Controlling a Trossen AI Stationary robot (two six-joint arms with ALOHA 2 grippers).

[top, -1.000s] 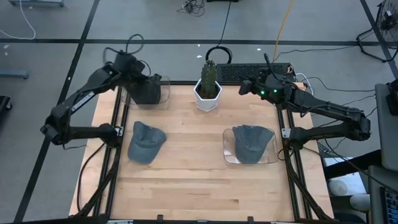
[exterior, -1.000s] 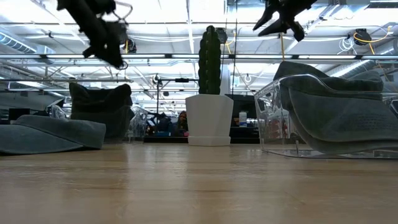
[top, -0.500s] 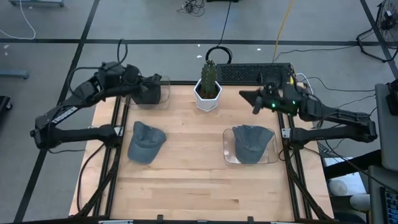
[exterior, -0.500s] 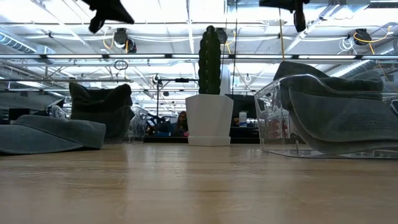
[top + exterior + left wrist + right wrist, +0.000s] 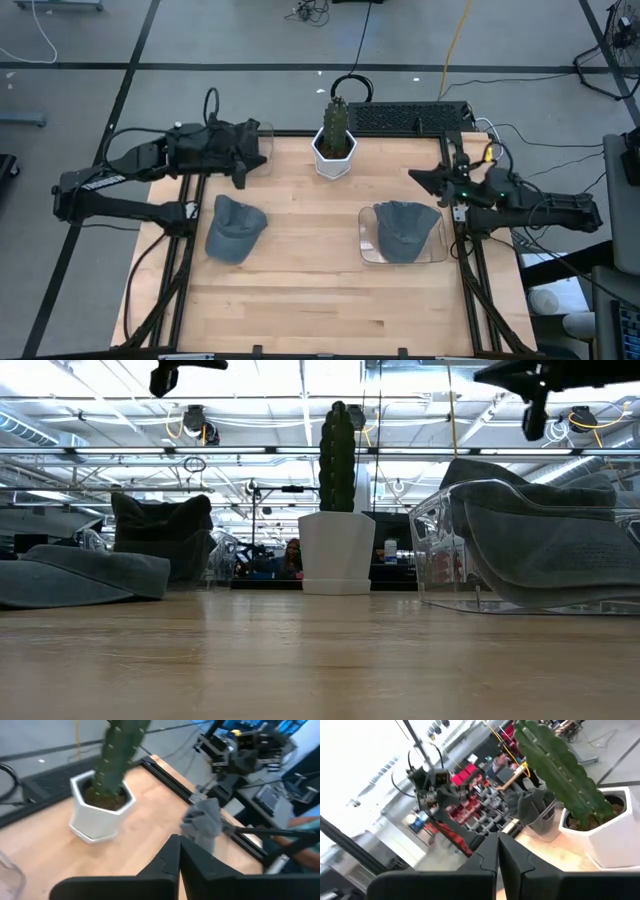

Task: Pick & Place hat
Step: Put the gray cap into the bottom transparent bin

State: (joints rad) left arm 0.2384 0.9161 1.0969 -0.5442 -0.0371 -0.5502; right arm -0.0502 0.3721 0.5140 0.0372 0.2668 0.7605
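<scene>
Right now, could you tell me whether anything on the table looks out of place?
One hat lies loose on the wood at the left, while the other two hats sit in clear containers. Nothing looks spilled or damaged.

We see open table (image 5: 310, 270) along the near half. The potted cactus (image 5: 335, 140) blocks the far middle; a loose hat (image 5: 234, 228) lies left, a clear bin (image 5: 402, 234) with a hat right, with free passage between them.

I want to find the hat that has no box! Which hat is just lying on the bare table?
The hat on the left side of the table. It lies straight on the wood, while the other two hats each sit inside a clear plastic box.
</scene>
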